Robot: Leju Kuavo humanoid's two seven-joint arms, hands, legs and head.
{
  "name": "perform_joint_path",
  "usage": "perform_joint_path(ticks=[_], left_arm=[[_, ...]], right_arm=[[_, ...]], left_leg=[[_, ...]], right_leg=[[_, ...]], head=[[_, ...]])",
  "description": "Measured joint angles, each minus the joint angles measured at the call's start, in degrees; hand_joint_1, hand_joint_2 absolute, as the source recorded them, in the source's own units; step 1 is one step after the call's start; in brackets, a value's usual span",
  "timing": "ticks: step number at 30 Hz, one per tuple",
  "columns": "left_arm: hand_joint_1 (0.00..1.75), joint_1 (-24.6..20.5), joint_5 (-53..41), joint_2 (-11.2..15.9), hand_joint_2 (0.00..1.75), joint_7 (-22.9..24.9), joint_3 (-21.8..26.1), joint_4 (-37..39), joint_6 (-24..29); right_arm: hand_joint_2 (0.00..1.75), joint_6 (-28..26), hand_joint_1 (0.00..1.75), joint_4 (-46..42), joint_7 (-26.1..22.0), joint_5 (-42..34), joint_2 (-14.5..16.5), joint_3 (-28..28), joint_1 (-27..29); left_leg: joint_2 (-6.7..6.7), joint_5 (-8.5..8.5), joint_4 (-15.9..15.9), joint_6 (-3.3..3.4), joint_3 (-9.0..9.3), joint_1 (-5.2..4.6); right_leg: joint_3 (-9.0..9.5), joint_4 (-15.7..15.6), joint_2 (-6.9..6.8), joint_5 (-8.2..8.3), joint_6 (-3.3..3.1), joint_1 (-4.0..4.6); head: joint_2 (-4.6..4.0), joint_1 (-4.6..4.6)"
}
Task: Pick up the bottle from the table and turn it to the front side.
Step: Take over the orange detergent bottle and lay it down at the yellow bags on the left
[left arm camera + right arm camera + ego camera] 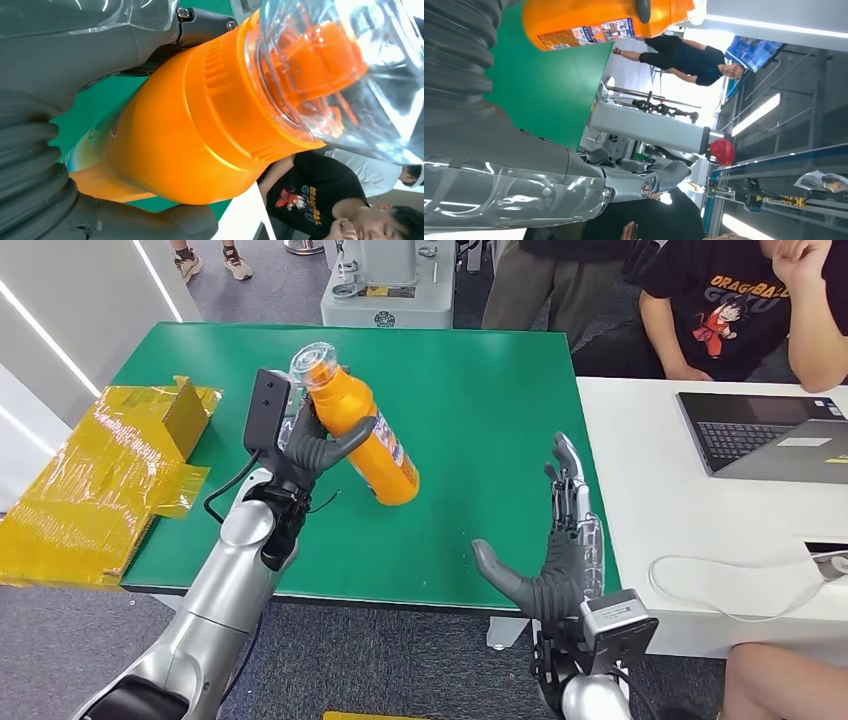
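Note:
An orange bottle [368, 435] with a clear cap [313, 363] hangs tilted above the green table [480, 390], cap toward the far left, base toward the near right. My left hand [310, 445] grips it around the upper body. Up close in the left wrist view, the bottle [200, 135] and its clear cap [350, 75] sit against my hand's grey cover [35, 165]. My right hand [555, 560] stands open at the table's near right edge, fingers up, holding nothing. The right wrist view catches the bottle [594, 17] with its label, beyond my right hand [524, 175].
A yellow taped cardboard box [110, 475] lies at the table's left edge. A white desk [660, 500] with a laptop [770, 435] adjoins on the right, where a person in a black shirt [740, 310] sits. A grey machine base [385, 295] stands behind the table.

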Motion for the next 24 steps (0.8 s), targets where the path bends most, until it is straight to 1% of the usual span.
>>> perform_joint_path(ticks=[3,5,8,12,16,20,24], left_arm=[[1.75,0.6,-2.5,0.6,1.75,0.2,0.3,-0.8,1.6],[1.75,0.9,-4.7,1.6,1.75,-0.1,0.5,-1.3,3.3],[1.75,1.6,-10.1,4.0,1.75,-0.6,1.4,-2.8,6.5],[1.75,1.5,-21.7,8.2,1.75,0.2,2.9,-5.1,8.8],[1.75,-1.5,-32.3,12.0,1.75,2.6,3.9,-5.3,9.4],[1.75,-5.1,-38.6,15.0,1.75,3.9,4.6,-4.8,10.0],[1.75,-7.4,-45.1,18.3,1.75,5.0,4.6,-3.7,10.1]], right_arm=[[1.75,1.2,0.0,-0.7,0.0,-0.3,0.0,0.0,0.0],[1.75,1.7,0.0,-0.9,0.0,-0.4,0.0,0.0,0.0],[1.75,1.9,0.0,-1.0,-0.2,-0.6,0.0,0.0,0.0],[1.75,0.7,0.0,-1.1,-1.3,-0.6,0.0,0.0,0.8],[1.75,-1.1,0.0,-1.8,-1.9,-0.3,-0.2,0.0,2.6],[1.75,-1.7,0.0,-2.7,-1.9,0.2,-0.2,0.0,3.8],[1.75,-1.4,0.0,-3.9,-1.7,1.0,-0.2,0.0,5.2]], left_leg=[[0.0,0.0,0.0,0.0,0.0,0.01],[0.02,0.0,0.0,0.0,0.0,0.02],[0.07,0.0,0.0,-0.01,0.01,0.03],[0.05,0.03,0.0,-0.05,0.02,0.06],[0.01,0.04,0.0,-0.06,0.0,0.06],[0.05,0.04,0.0,-0.06,0.01,0.05],[0.06,0.04,0.0,-0.06,0.01,0.04]], right_leg=[[0.0,0.0,0.01,0.0,0.0,0.01],[-0.01,0.0,0.03,0.0,-0.01,0.02],[-0.03,0.0,0.1,-0.01,-0.02,0.03],[-0.06,0.0,0.08,-0.03,-0.03,0.05],[-0.05,0.1,0.01,-0.03,-0.03,0.05],[-0.04,0.1,0.06,0.0,-0.06,0.02],[-0.05,0.0,0.09,0.0,-0.06,0.03]], head=[[0.0,0.01],[0.0,0.01],[0.0,0.0],[0.0,0.0],[0.0,0.01],[0.0,0.01],[0.0,0.02]])
